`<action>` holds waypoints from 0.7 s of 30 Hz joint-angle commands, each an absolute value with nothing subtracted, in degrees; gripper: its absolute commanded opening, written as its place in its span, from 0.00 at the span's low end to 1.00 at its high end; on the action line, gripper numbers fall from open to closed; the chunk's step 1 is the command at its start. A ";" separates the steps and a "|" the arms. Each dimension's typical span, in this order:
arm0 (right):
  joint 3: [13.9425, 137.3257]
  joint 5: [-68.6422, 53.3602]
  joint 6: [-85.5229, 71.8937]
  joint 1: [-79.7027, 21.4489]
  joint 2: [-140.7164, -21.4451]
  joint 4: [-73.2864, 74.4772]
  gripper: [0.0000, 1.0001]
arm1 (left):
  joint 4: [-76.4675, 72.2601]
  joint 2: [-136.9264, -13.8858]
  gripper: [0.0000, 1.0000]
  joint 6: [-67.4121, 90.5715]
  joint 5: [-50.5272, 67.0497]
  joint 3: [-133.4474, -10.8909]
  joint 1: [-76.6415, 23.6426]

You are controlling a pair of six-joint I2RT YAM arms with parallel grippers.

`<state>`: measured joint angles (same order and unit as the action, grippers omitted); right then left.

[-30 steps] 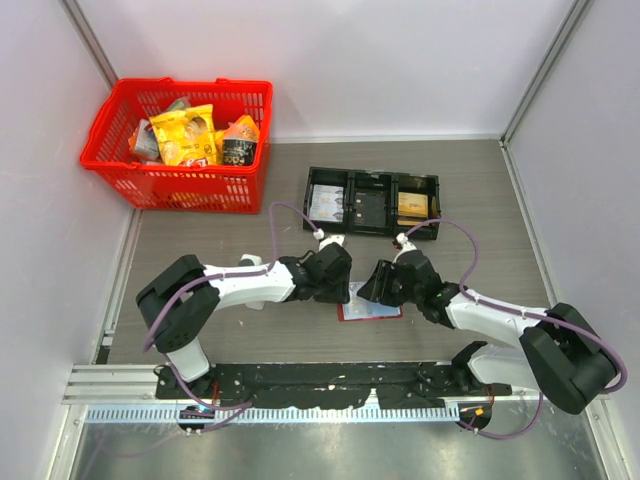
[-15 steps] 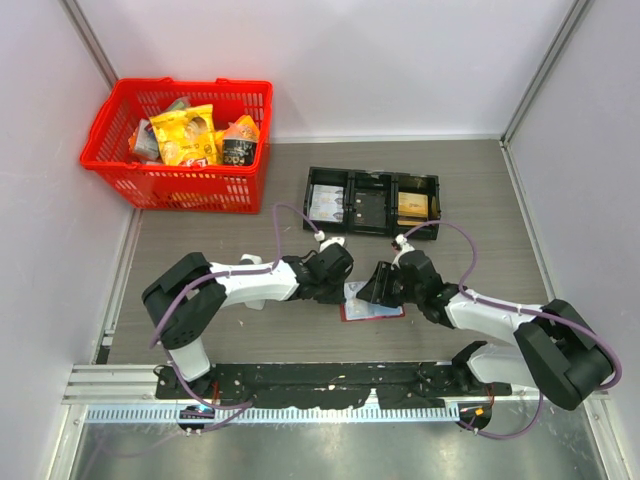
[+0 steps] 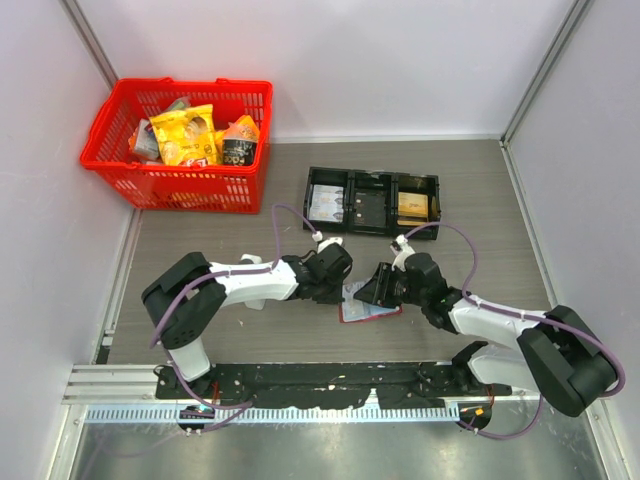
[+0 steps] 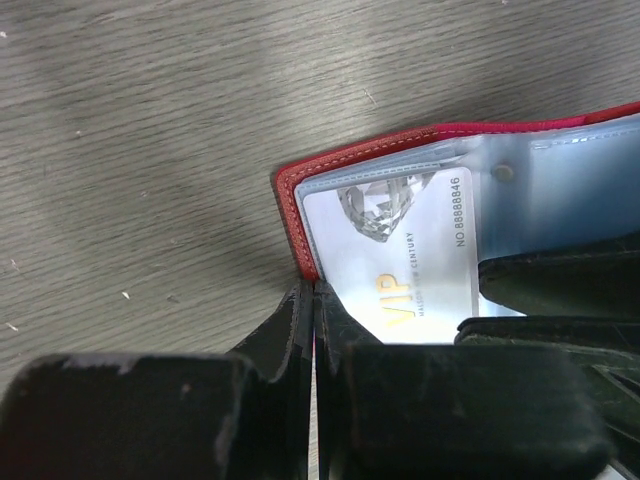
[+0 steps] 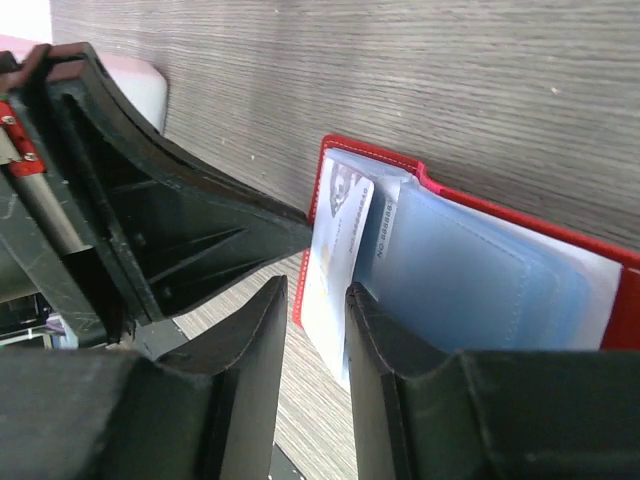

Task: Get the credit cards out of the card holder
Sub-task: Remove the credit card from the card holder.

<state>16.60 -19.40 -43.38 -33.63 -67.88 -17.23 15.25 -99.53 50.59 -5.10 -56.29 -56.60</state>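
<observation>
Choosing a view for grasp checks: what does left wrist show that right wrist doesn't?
Left wrist only: the credit card face-on, VIP lettering readable; the left gripper shut on the card holder at its red edge. Right wrist only: the right gripper straddling that card edge-on, gap on one side. Both: card, holder, blue sleeves, table.

What I can't see

Overhead, the flat red book-fold card holder [image 3: 375, 313] is mostly under the left gripper [image 3: 345, 289] and right gripper [image 3: 372, 293]. The left wrist frame edge crops it, and the pale VIP-printed card [image 4: 390, 250] has its lower end hidden. I can't tell whether the right gripper has a hold.
</observation>
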 commanded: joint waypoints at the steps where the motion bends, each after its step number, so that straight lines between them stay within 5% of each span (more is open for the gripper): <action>1: 16.35 -25.22 -44.82 -34.19 -69.25 -27.50 0.34 | 15.82 -99.85 0.03 51.42 -4.13 -55.28 -57.04; 21: 20.39 -34.63 -45.88 -34.98 -85.08 -32.27 0.34 | 18.63 -97.56 0.01 49.13 -9.05 -55.37 -57.04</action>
<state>17.82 -27.07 -45.23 -32.86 -81.89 -32.62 20.86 -97.45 49.65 -7.77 -55.70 -56.60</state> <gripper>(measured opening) 0.341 0.017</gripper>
